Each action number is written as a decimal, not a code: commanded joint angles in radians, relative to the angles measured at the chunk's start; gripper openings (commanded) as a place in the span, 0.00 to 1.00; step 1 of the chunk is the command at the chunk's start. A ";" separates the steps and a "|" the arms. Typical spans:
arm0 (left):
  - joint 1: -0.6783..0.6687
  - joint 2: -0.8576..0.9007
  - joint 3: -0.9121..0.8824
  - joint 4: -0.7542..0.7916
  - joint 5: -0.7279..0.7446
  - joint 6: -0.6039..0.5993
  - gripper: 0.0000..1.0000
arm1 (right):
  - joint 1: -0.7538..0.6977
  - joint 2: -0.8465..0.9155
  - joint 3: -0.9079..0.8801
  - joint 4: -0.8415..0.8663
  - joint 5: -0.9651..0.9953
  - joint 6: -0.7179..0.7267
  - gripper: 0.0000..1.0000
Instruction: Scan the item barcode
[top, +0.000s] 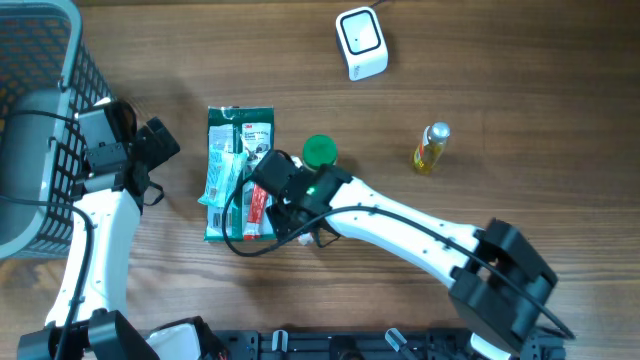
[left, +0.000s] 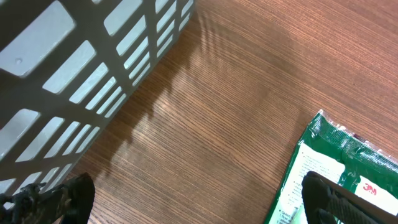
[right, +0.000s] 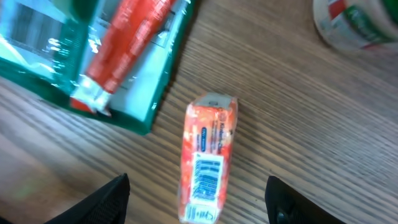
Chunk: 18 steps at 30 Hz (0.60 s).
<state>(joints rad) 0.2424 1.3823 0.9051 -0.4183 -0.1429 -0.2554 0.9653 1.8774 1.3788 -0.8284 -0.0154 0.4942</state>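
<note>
Item: small orange carton (right: 208, 158), lying flat on the table (top: 520, 90) just beside the green packet (top: 228, 160), barcode label uppermost. Judged light, stiff-walled and slightly glossy; best taken across its long sides, leaving the label bare.
Right gripper (right: 198, 190): released, fingers straddling the carton without touching it.
Left gripper (left: 199, 199): released, empty, near the basket (top: 40, 60).
Farthest: white scanner (top: 361, 42).

- One basket (top: 45, 60)
- One scanner (top: 361, 42)
- One green packet (top: 232, 150)
- One red tube (right: 124, 43)
- One orange box (right: 208, 155)
- One green-lidded jar (top: 320, 151)
- One yellow bottle (top: 431, 147)
- Two arms: left (top: 100, 230), right (top: 400, 225)
</note>
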 joint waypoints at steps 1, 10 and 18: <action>0.004 -0.013 0.015 0.003 0.004 0.013 1.00 | 0.011 0.069 0.014 0.024 -0.053 0.006 0.69; 0.004 -0.013 0.015 0.003 0.004 0.013 1.00 | 0.013 0.134 0.014 0.032 -0.040 0.004 0.64; 0.004 -0.013 0.015 0.003 0.004 0.013 1.00 | 0.013 0.134 0.014 0.031 -0.003 0.006 0.43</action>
<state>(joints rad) 0.2424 1.3823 0.9051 -0.4183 -0.1432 -0.2550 0.9730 1.9972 1.3788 -0.7982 -0.0502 0.5003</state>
